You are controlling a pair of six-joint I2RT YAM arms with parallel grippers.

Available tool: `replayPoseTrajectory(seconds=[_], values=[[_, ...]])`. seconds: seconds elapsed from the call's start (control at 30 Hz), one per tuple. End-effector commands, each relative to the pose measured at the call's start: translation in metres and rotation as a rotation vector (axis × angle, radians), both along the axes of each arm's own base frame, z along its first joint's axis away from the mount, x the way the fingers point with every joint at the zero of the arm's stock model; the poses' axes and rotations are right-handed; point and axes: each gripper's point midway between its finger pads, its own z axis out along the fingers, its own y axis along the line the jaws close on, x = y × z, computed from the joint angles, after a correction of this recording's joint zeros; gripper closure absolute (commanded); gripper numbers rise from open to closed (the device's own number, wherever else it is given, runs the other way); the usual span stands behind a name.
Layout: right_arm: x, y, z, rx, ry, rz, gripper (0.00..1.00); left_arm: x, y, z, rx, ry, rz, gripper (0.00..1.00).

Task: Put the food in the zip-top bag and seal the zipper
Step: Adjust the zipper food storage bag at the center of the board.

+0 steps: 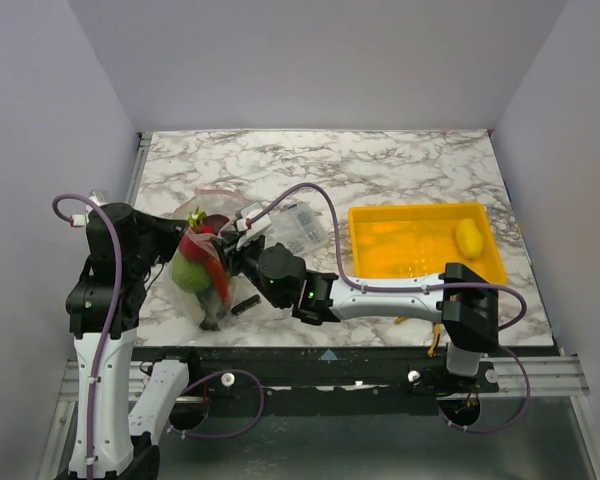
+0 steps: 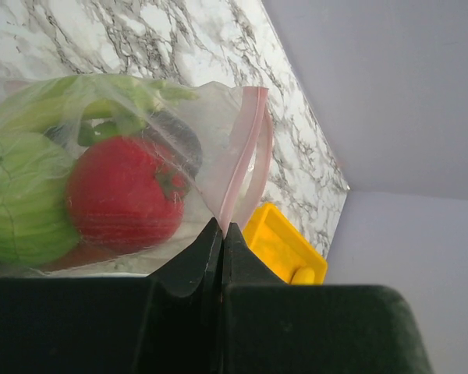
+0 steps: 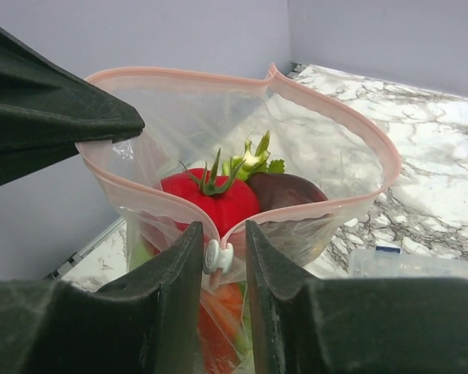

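— How far along is it?
— A tomato (image 2: 121, 202) and a cabbage (image 2: 19, 199) sit inside the bag (image 3: 179, 117), held up at the surface's left. Its zipper (image 2: 248, 136) gapes. A yellow fruit (image 1: 468, 237) lies in the tray (image 1: 400, 250), right.
— The hands?
— The left hand (image 2: 222, 234) pinches the bag's mouth edge. The right hand (image 3: 225, 234), narrow, flanks the slider (image 3: 218, 255). Sealing is not done. No readable writing.

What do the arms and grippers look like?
Same build: left arm and right arm have white links, black joints, a looping purple cable each. Small green light near the right arm's wrist. The left gripper and right gripper are matte black with wedge-shaped fingers.
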Motion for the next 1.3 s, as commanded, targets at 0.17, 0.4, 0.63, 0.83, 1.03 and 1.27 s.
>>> replayPoseTrajectory(seconds=[0.17,0.4,0.63,0.83,1.03,1.27], values=[[-0.012,-0.019,0.04,0.009,-0.019,0.049,0.79,-0.011,-0.039,0.084,-0.077,-0.276,-0.223,1.0],[-0.054,-0.049,0.06,-0.106,0.222,0.209,0.26,-0.017,-0.084,0.111,-0.166,-0.398,-0.517,1.0],[-0.044,-0.149,0.075,-0.183,0.409,0.035,0.08,-0.017,-0.101,0.102,-0.193,-0.405,-0.666,1.0],[-0.028,-0.209,0.084,-0.144,0.445,-0.072,0.02,-0.029,-0.116,0.099,-0.203,-0.41,-0.788,1.0],[-0.018,-0.224,0.05,-0.192,0.507,-0.119,0.0,-0.04,-0.147,0.077,-0.282,-0.363,-0.951,1.0],[-0.019,-0.23,-0.001,-0.28,0.555,-0.129,0.08,-0.047,-0.16,0.066,-0.282,-0.354,-1.018,1.0]])
